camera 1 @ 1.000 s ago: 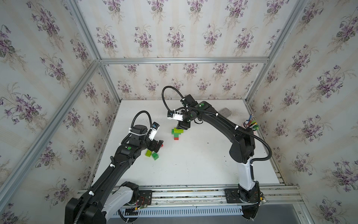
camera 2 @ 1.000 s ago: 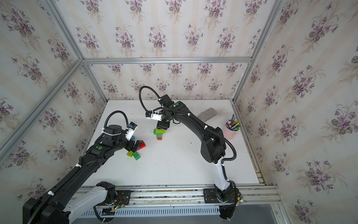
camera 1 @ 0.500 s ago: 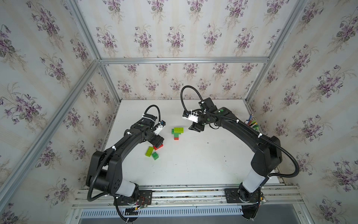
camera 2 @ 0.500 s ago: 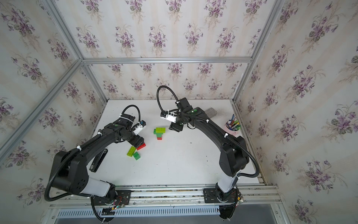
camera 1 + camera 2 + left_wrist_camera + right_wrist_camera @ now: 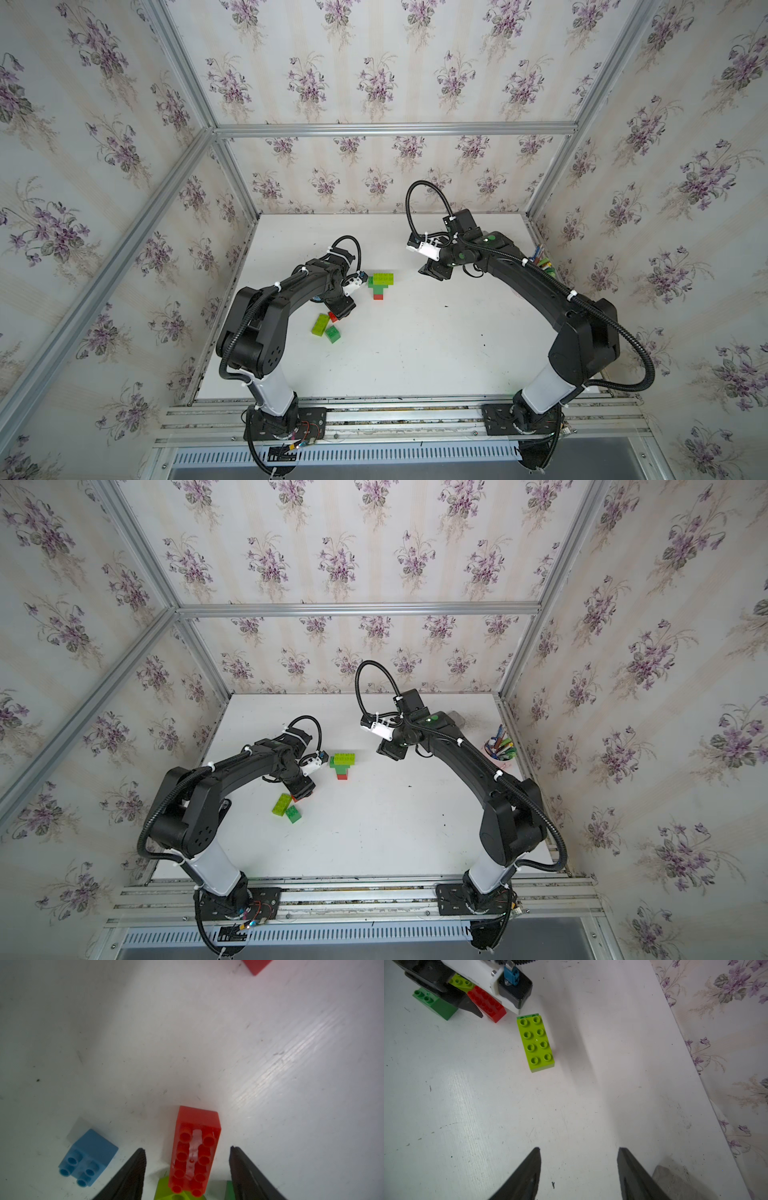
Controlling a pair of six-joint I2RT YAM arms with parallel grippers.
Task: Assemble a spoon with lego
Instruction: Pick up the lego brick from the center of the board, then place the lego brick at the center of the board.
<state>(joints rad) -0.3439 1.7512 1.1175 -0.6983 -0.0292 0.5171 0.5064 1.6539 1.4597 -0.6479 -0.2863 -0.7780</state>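
Mid-table on the scuffed white table [image 5: 419, 353] lies my half-built spoon [image 5: 380, 284]: a lime eight-stud oblong over dark green, stepping down to a red stub, all glossy plastic. My left gripper [image 5: 187, 1148] straddles a loose red brick [image 5: 196, 1153] with round studs, jaws set fairly wide and clear of both its sides. A small blue brick [image 5: 88, 1157] sits just beside. My right gripper [image 5: 579, 1148] hovers well apart, jaws moderately spread, empty.

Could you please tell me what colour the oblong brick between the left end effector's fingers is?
Red; the brick shows best in the left wrist view.
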